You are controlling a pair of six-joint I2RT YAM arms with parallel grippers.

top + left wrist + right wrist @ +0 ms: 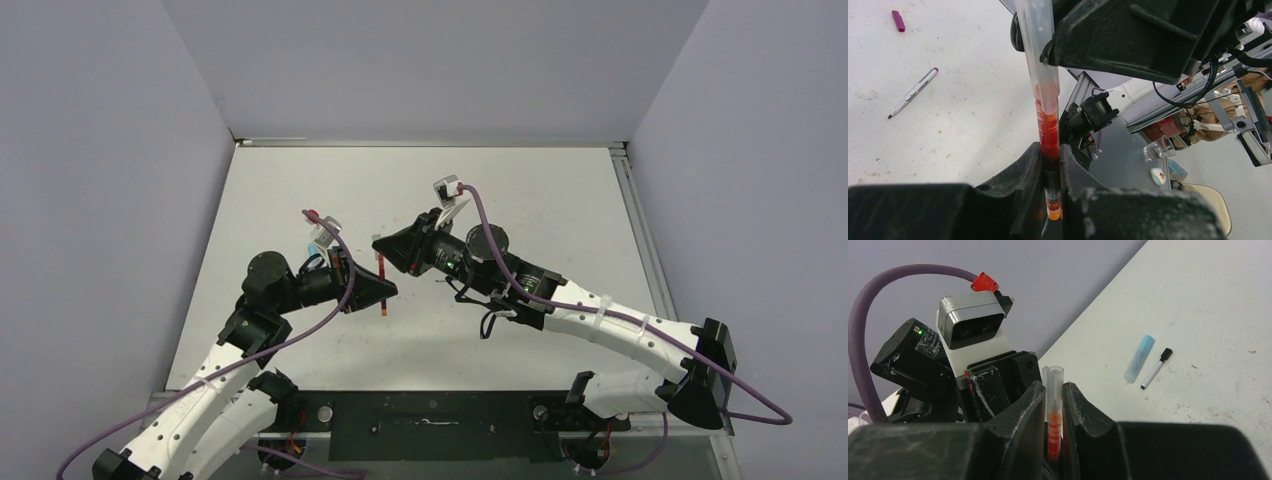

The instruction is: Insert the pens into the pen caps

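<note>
Left end effector [1050,157] clamped shut on one red pen [1049,135], its upper end inside one clear cap [1040,60].
Left wrist view: one white pen [913,93] and one magenta cap [898,21] lie apart on the tabletop [973,125]. Right wrist view: right end effector [1053,390] closed on the clear cap; one light-blue cap [1139,357] and one black-ended pen [1156,368] lie side by side. Top view: both end effectors meet mid-tabletop.

We can read no word, number or brand anywhere. The white pen [913,93], at nine o'clock in the left wrist view, bears dark print too small to make out. The sticker [928,342] on a black housing [895,360], at ten o'clock in the right wrist view, is likewise blurred.
</note>
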